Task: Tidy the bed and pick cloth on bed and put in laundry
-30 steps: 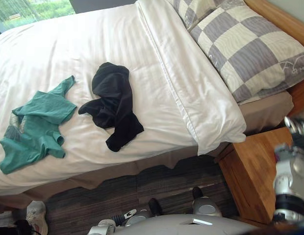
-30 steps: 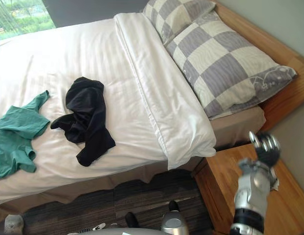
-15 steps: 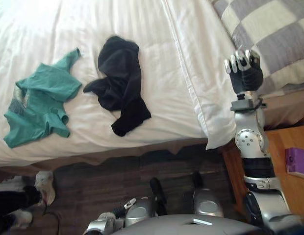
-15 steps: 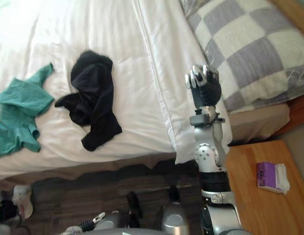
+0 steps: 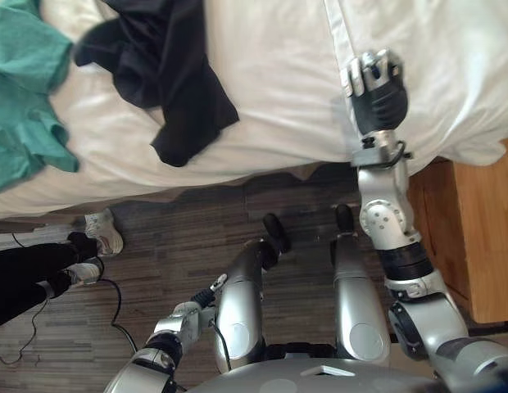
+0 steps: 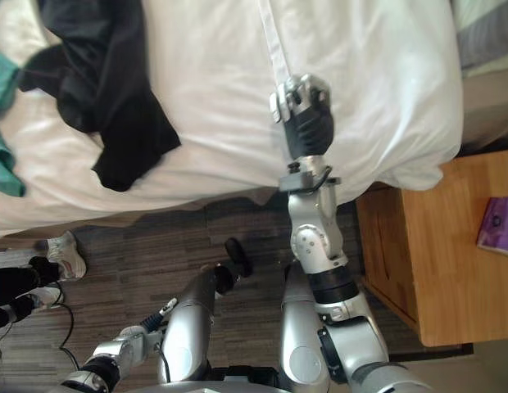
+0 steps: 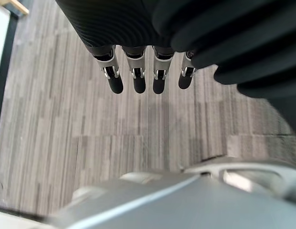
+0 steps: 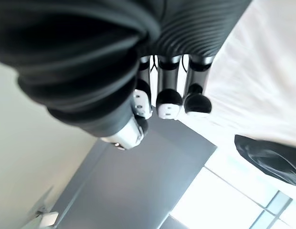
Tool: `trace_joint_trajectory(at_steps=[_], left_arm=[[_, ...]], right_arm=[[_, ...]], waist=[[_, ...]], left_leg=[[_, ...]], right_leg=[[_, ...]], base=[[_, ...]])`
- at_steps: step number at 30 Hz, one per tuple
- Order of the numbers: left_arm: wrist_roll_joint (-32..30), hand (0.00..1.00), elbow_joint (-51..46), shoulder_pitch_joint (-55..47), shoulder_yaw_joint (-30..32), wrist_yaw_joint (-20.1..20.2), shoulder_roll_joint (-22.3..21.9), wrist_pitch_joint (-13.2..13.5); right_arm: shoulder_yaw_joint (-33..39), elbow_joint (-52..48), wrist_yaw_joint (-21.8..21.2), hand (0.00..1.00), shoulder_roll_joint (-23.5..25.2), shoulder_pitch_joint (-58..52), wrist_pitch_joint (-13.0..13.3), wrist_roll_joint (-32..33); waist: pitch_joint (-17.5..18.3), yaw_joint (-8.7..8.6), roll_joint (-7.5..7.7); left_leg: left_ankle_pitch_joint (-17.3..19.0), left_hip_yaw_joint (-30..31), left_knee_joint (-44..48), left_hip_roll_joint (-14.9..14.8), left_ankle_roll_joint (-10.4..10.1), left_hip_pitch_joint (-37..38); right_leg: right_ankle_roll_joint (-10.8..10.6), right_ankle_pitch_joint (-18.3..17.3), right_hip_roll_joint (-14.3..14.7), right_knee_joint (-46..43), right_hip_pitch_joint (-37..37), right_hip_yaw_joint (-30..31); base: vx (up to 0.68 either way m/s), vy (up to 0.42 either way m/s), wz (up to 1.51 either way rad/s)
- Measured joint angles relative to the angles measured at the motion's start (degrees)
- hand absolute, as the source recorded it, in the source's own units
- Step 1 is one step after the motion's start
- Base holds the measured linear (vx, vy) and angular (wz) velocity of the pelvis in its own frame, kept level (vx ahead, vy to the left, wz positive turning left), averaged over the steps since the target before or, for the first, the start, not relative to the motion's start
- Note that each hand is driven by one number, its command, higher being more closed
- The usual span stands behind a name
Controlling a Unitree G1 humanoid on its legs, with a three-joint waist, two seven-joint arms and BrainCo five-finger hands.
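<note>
Fingers (image 8: 168, 102) curled on nothing, the right hand (image 5: 377, 82) now hovers over the white duvet (image 5: 270, 90), black cloth (image 5: 168, 74) ungrasped; left hand (image 7: 133, 76) hangs slack-fingered.

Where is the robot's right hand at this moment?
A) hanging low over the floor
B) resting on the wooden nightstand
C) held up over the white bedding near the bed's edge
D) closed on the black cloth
C: the right hand is up over the white bedding near the bed's edge, well apart from the black cloth.
</note>
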State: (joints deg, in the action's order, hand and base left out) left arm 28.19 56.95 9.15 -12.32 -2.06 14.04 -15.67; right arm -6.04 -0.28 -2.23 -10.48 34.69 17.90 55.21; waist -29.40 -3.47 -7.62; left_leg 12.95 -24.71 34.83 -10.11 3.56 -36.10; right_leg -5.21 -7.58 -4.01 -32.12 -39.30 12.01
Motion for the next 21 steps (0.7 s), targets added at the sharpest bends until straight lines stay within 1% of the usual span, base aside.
trace_joint_trajectory(at_steps=[1, 2, 4, 5, 6, 7, 8, 10, 11, 12, 13, 14, 15, 16, 17, 18, 19, 20, 21], left_arm=[[0.0, 0.0, 0.1, 0.6, 0.0, -0.5, 0.2, -0.1], [0.0, 0.0, 0.1, 0.9, 0.0, -0.6, 0.3, -0.3], [0.0, 0.0, 0.0, 1.5, 0.8, -0.8, 0.6, -0.5], [0.0, 0.0, 0.0, 1.6, 1.2, -0.8, 0.6, -0.6], [0.0, 0.0, 0.0, 1.9, 1.7, -0.9, 0.6, -1.3], [0.1, 0.0, 0.0, 2.0, 2.1, -1.0, 0.6, -1.4], [0.3, 0.0, 0.0, 2.1, 2.5, -1.0, 0.6, -1.5], [0.4, 0.0, 0.0, 2.2, 3.9, -2.0, 0.4, -2.0], [0.4, 0.0, 0.1, 2.2, 4.7, -2.4, 0.2, -2.4], [0.4, 0.0, 0.1, 2.2, 5.0, -2.6, 0.1, -2.6], [0.4, 0.0, 0.3, 2.1, 5.9, -3.1, -0.1, -2.8], [0.4, 0.0, 0.5, 2.1, 6.4, -3.3, -0.2, -2.8], [0.4, 0.0, 0.6, 2.1, 6.7, -3.3, -0.2, -2.9], [0.4, 0.0, 0.6, 2.1, 7.2, -3.3, -0.2, -2.9], [0.4, 0.0, 0.6, 2.1, 7.9, -3.3, -0.4, -2.9], [-0.3, 0.0, 0.6, 2.1, 9.1, -3.2, -0.6, -2.9], [-0.7, 0.0, 0.7, 1.9, 10.2, -3.2, -0.8, -2.8], [-0.8, 0.0, 0.6, 1.6, 11.9, -2.9, -1.2, -2.4], [-0.8, 0.0, 0.6, 1.3, 12.9, -2.8, -1.5, -2.1]], right_arm=[[1.6, 0.0, -0.5, 1.0, -1.0, 0.0, 0.7, 2.7], [2.5, -0.1, -1.0, 1.0, -1.3, 0.0, 1.0, 4.1], [7.0, -0.1, -3.4, 1.0, -2.3, -0.2, 1.8, 8.3], [8.5, -0.1, -3.7, 1.0, -2.5, -0.6, 1.9, 8.9], [11.9, 0.3, -4.3, 1.0, -3.2, -1.9, 2.1, 11.0], [15.5, 1.8, -5.5, 1.0, -4.4, -3.3, 2.9, 14.3], [17.6, 2.9, -5.9, 1.0, -4.7, -3.9, 3.1, 15.7], [25.8, 6.7, -10.1, 1.0, -5.6, -6.3, 3.5, 23.5], [30.3, 8.8, -11.7, 1.0, -5.8, -7.5, 3.5, 27.0], [32.6, 9.8, -12.1, 1.0, -5.8, -8.1, 3.4, 28.8], [36.5, 11.6, -12.3, 1.0, -5.9, -9.0, 2.9, 31.6], [39.2, 13.7, -12.2, 1.0, -5.9, -10.2, 2.0, 32.9], [40.2, 15.0, -12.1, 1.0, -5.9, -10.9, 1.3, 33.2], [41.7, 18.3, -10.7, 1.0, -5.2, -12.6, -0.8, 33.6], [42.0, 19.7, -10.1, 1.0, -4.6, -13.3, -1.6, 33.6], [42.7, 22.3, -8.8, 1.0, -2.2, -15.3, -3.3, 33.5], [42.7, 24.5, -8.3, 1.0, 0.1, -17.0, -4.5, 33.4], [42.7, 27.4, -8.2, 0.0, 3.4, -19.6, -6.3, 32.7], [42.7, 29.0, -8.3, 0.0, 5.1, -21.0, -7.1, 31.3]], waist=[[0.0, -0.02, 0.03], [0.0, 0.02, 0.06], [-0.2, 0.17, 0.26], [-0.3, 0.18, 0.47], [-0.3, 0.37, 0.55], [-0.4, 0.51, 0.56], [-0.4, 0.56, 0.61], [-0.4, 0.68, 0.67], [-0.4, 0.65, 0.74], [-0.4, 0.62, 0.74], [-0.4, 0.48, 0.79], [-0.4, 0.22, 0.8], [-0.4, 0.0, 0.83], [-0.4, -0.25, 0.85], [-0.4, -0.23, 0.86], [-0.4, -0.1, 1.09], [-0.4, -0.09, 1.41], [-0.3, -0.02, 1.97], [-0.3, -0.07, 2.11]], left_leg=[[0.7, 0.0, 1.9, -0.7, 0.5, -1.3], [1.2, 0.0, 2.8, -1.0, 0.5, -1.8], [2.7, 0.1, 5.7, -2.3, 0.6, -3.2], [2.9, 0.1, 6.1, -2.5, 0.6, -3.3], [3.5, 0.2, 6.9, -2.9, 0.6, -3.5], [4.0, 0.3, 7.7, -3.2, 0.7, -4.0], [4.3, 0.4, 8.0, -3.4, 0.6, -4.2], [5.3, 0.5, 9.5, -3.8, 0.9, -4.9], [5.8, 0.4, 10.1, -3.8, 1.1, -5.0], [6.1, 0.4, 10.4, -3.9, 1.1, -5.0], [6.5, 0.3, 10.9, -4.0, 1.2, -5.0], [6.9, 0.2, 11.4, -4.1, 1.2, -5.0], [7.1, 0.2, 11.5, -4.1, 1.3, -4.9], [7.5, 0.0, 11.9, -4.4, 1.4, -4.5], [7.7, 0.0, 12.1, -4.6, 1.3, -4.3], [8.0, -0.3, 12.3, -4.9, 1.1, -3.1], [8.1, -0.7, 12.1, -5.2, 1.1, -1.7], [8.5, -1.5, 11.6, -5.5, 0.8, 0.6], [8.6, -1.8, 11.1, -5.5, 0.6, 1.9]], right_leg=[[-0.1, -0.4, 0.1, -1.4, -1.3, 0.0], [-0.3, -0.6, 0.2, -2.0, -1.8, 0.0], [-0.3, -0.9, 1.0, -3.3, -2.9, 0.0], [-0.3, -0.9, 1.1, -3.4, -2.9, 0.0], [-0.3, -0.9, 1.3, -3.5, -2.9, -0.1], [-0.3, -0.9, 1.5, -3.5, -2.9, -0.2], [-0.3, -0.9, 1.6, -3.5, -3.0, -0.2], [-0.6, -1.1, 1.8, -3.8, -3.3, -0.1], [-0.9, -1.3, 1.8, -4.0, -3.3, 0.0], [-1.0, -1.4, 1.9, -4.1, -3.3, 0.1], [-1.1, -1.4, 1.9, -4.2, -3.2, 0.4], [-1.1, -1.4, 2.0, -4.2, -3.1, 0.6], [-1.2, -1.5, 2.0, -4.3, -3.0, 0.6], [-1.3, -1.5, 2.1, -4.2, -2.6, 0.8], [-1.3, -1.6, 2.2, -4.1, -2.2, 0.8], [-1.4, -1.6, 2.6, -3.9, -1.1, 1.0], [-1.4, -1.6, 2.9, -3.7, 0.0, 1.3], [-1.4, -1.7, 3.0, -3.2, 1.9, 1.6], [-1.4, -1.7, 3.0, -2.6, 3.1, 1.9]], base=[[0.02, 0.037, -0.12], [0.03, 0.039, -0.12], [0.04, 0.034, -0.16], [0.04, 0.035, -0.15], [0.04, 0.037, -0.08], [0.04, 0.042, -0.06], [0.03, 0.051, -0.07], [0.04, 0.061, -0.07], [0.04, 0.056, -0.07], [0.05, 0.057, -0.1], [0.05, 0.056, -0.13], [0.06, 0.054, -0.12], [0.08, 0.046, -0.1], [0.07, 0.027, -0.08], [0.09, 0.022, -0.13], [0.08, -0.005, -0.15], [0.1, -0.017, -0.23], [0.09, -0.023, -0.23], [0.09, -0.015, -0.27]])
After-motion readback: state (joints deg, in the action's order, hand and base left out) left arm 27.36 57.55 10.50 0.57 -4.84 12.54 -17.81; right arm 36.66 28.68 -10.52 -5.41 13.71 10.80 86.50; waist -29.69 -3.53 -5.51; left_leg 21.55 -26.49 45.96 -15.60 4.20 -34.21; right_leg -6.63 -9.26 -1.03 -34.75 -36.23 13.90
